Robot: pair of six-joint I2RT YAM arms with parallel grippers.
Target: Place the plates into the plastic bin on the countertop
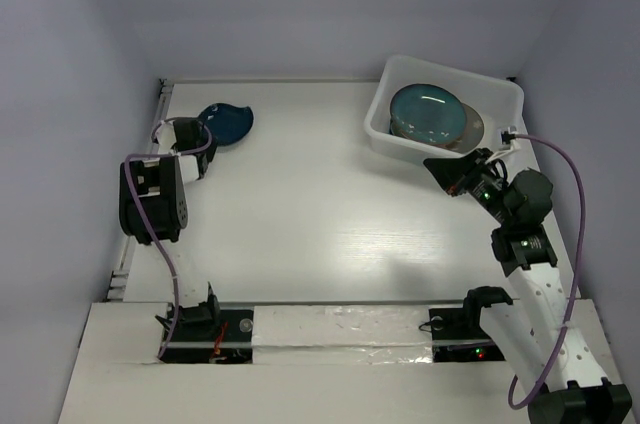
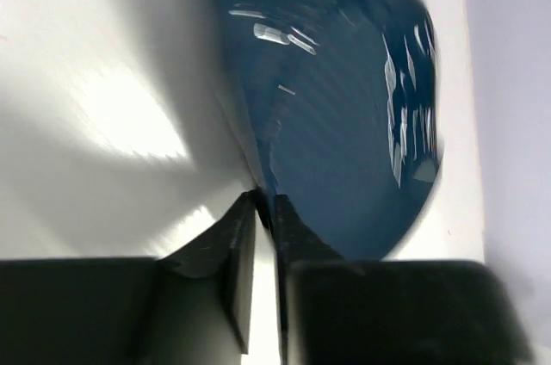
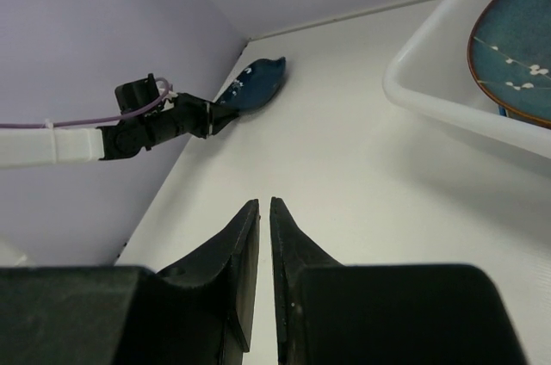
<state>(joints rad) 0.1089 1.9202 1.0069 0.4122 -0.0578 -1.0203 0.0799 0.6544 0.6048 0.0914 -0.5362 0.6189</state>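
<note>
The navy leaf-shaped dish (image 1: pixel 227 122) sits at the far left of the countertop (image 1: pixel 320 214). My left gripper (image 1: pixel 199 151) is shut on its near rim; in the left wrist view the dish (image 2: pixel 344 124) takes up the upper middle of the frame, tilted, its edge pinched between my fingertips (image 2: pixel 265 203). The plastic bin (image 1: pixel 495 104) stands at the far right and holds stacked plates, a dark teal one (image 1: pixel 428 112) on top. My right gripper (image 1: pixel 447 172) is shut and empty, just in front of the bin. The right wrist view shows the bin's rim (image 3: pixel 448 98) and the dish (image 3: pixel 256 83).
Walls close in the countertop on the left, back and right. A taped white strip (image 1: pixel 330 329) runs along the front edge by the arm bases. A purple cable (image 1: pixel 570 204) loops beside the right arm.
</note>
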